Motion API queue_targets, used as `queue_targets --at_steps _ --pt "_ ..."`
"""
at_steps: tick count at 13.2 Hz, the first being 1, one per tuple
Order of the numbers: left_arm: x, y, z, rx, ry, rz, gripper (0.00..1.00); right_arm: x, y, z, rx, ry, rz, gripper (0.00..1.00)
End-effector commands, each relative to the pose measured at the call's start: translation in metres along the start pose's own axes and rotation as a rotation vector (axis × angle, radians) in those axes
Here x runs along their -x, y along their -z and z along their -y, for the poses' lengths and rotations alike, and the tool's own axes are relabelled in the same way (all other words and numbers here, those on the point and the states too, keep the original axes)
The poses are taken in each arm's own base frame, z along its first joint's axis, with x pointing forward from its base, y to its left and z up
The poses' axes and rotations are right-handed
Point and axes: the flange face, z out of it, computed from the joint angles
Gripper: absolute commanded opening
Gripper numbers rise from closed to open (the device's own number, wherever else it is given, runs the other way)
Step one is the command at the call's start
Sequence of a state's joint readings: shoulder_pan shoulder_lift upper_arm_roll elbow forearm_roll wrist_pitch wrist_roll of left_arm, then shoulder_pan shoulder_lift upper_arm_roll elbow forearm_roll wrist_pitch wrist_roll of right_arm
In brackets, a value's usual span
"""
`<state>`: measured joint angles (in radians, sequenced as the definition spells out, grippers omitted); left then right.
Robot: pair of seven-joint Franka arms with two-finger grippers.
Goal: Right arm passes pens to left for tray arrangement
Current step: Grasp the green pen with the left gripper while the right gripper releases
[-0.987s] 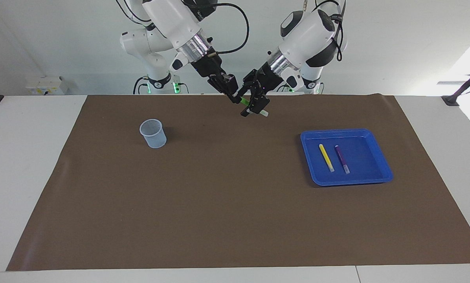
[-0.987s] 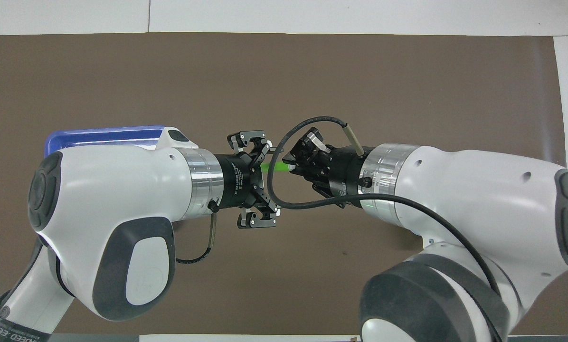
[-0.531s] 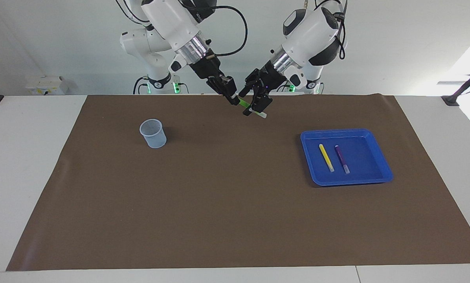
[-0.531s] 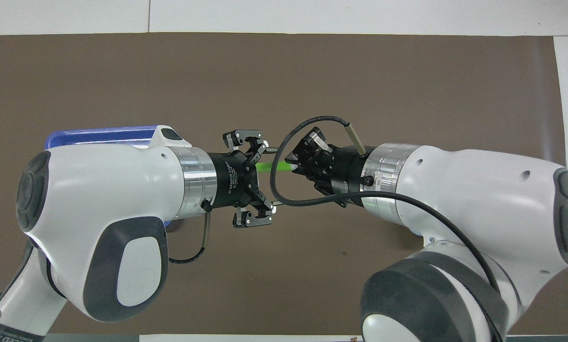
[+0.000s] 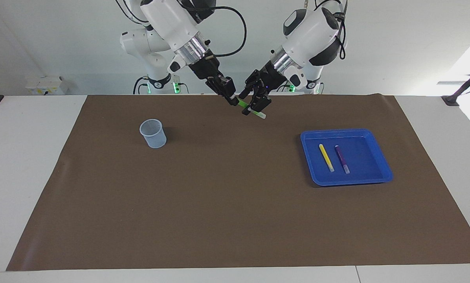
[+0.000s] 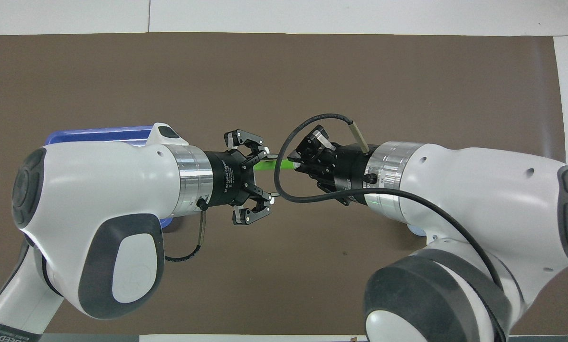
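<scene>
Three marker pens are in sight. The green pen [image 5: 244,105] is up in the air over the robots' edge of the brown mat [image 5: 235,220], slanting down toward its pale tip; the yellow pen [image 5: 326,157] and the purple pen [image 5: 342,158] lie side by side, apart, inside the single bright-blue tray [image 5: 380,159] toward the left arm's end of the table. The right gripper [image 5: 234,100] is clenched on the upper end of the green pen. The left gripper [image 5: 254,109] straddles the same pen near its pale tip, its fingers partly drawn in around it (whether they already press on the pen cannot be told from either view). In the overhead view the green shaft [image 6: 272,164] bridges the two grippers. One translucent cup [image 5: 153,133] stands upright on the mat toward the right arm's end, well apart from both grippers.
</scene>
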<state>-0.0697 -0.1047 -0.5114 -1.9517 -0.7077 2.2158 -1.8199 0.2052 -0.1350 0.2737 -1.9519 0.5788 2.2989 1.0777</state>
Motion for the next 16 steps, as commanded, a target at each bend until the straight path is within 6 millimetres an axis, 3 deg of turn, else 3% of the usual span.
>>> queue_targets --at_steps 1,2,3,4,13,14,15,16 --pt "-0.0038 0.0084 0.0046 -0.005 -0.013 -0.006 0.46 -0.0028 0.0025 -0.0032 -0.02 0.006 -0.001 0.0" --pt "-0.0037 0.0086 0.0043 -0.002 -0.013 -0.005 0.33 -0.0028 0.0025 -0.0032 -0.02 0.006 -0.001 0.0" --pt "-0.0036 0.009 0.0038 0.003 -0.014 -0.004 0.04 -0.0029 0.003 -0.0022 -0.023 0.007 -0.001 0.0" --pt "-0.0035 0.0093 0.0035 0.006 -0.031 -0.005 0.0 -0.0041 0.0025 -0.0024 -0.022 0.005 -0.001 0.0" --pt "-0.0057 0.0147 -0.0034 0.025 -0.036 0.002 0.0 -0.0045 0.0027 -0.0031 -0.02 0.002 -0.001 0.0" --pt "-0.0044 0.0157 -0.0041 0.027 -0.038 0.004 0.0 -0.0068 0.0035 -0.0034 -0.02 -0.001 -0.003 0.08" --pt "-0.0044 0.0157 -0.0041 0.027 -0.036 0.004 0.0 -0.0107 0.005 -0.0039 -0.02 -0.007 -0.007 0.59" --pt "-0.0054 0.0154 -0.0048 0.025 -0.034 0.004 0.0 -0.0112 0.0057 -0.0037 -0.02 -0.006 -0.006 1.0"
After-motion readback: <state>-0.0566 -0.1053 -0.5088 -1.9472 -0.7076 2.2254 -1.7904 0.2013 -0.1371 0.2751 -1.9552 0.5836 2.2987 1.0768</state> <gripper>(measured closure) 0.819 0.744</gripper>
